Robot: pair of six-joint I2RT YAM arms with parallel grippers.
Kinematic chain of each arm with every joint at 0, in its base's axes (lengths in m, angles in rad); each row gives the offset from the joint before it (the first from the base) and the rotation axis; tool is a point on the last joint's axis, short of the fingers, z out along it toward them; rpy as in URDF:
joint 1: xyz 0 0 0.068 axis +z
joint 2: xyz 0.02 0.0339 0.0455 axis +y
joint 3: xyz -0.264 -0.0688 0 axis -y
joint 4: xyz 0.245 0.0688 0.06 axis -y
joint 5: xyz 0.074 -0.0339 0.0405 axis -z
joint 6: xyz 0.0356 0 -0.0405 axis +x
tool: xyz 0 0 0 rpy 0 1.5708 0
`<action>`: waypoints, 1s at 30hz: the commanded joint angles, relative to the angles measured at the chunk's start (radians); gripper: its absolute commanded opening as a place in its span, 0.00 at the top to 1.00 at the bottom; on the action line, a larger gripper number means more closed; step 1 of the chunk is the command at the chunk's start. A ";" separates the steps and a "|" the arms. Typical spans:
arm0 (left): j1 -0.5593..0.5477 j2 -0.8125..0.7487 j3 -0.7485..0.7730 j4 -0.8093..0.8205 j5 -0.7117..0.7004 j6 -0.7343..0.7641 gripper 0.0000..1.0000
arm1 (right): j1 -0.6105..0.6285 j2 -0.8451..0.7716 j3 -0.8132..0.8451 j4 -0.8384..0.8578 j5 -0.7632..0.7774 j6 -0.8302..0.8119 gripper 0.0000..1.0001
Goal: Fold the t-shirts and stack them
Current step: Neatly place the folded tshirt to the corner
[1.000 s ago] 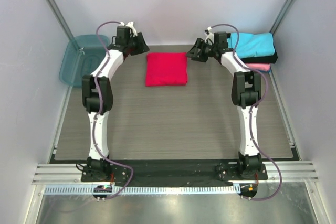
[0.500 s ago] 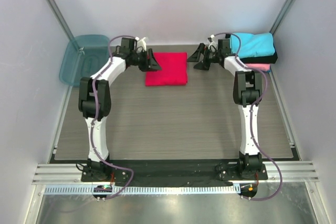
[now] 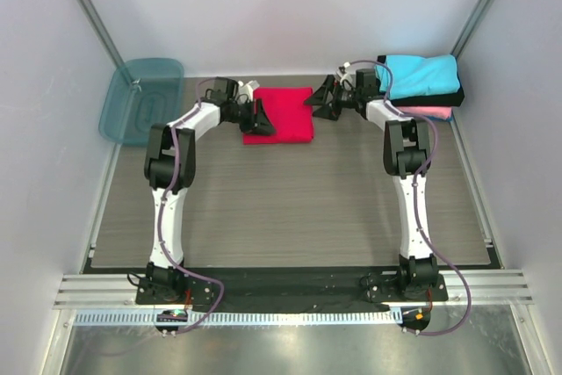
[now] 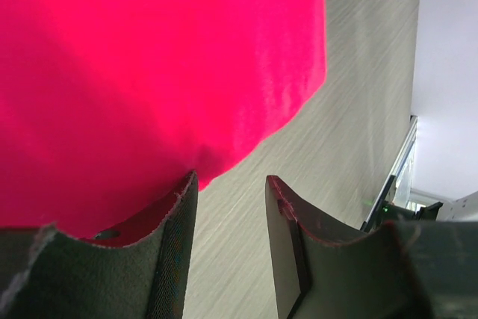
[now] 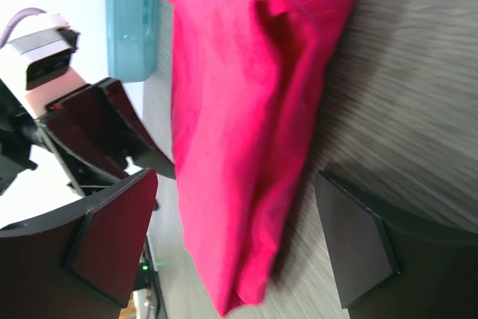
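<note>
The red t-shirt (image 3: 281, 116) lies folded into a square at the back middle of the table. My left gripper (image 3: 262, 118) is open, low at the shirt's front edge. In the left wrist view the red t-shirt (image 4: 149, 72) fills the upper left, and only bare table shows between the fingertips of my left gripper (image 4: 230, 181). My right gripper (image 3: 319, 101) is open at the shirt's right edge. In the right wrist view my right gripper (image 5: 237, 177) straddles the thick folded edge of the red t-shirt (image 5: 231, 110). The cyan t-shirt (image 3: 423, 74) tops a stack over black (image 3: 445, 97) and pink (image 3: 433, 112) ones at the back right.
A translucent teal bin (image 3: 140, 98) stands at the back left by the wall and also shows in the right wrist view (image 5: 131, 20). White walls close in the left, right and back. Wood-grain table (image 3: 281, 208) stretches toward the arm bases.
My left gripper has swung right and forward from the back left down to the red shirt's front edge. My right gripper has moved a little left and lower to the shirt's right edge.
</note>
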 commanded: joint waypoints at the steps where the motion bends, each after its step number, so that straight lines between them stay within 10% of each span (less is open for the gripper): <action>1: 0.008 0.012 0.049 0.024 0.026 -0.015 0.57 | 0.052 0.060 -0.044 -0.006 0.015 0.059 0.07; 12: 0.008 0.051 0.053 0.044 0.022 -0.027 0.59 | 0.079 0.111 -0.026 0.014 0.046 0.088 0.22; 25: 0.037 -0.041 0.073 0.015 0.020 -0.015 0.58 | 0.108 0.083 0.039 0.034 0.002 0.000 0.99; 30: 0.078 -0.135 0.092 -0.074 -0.029 0.123 0.58 | 0.076 -0.006 0.214 -0.415 0.061 -0.345 0.99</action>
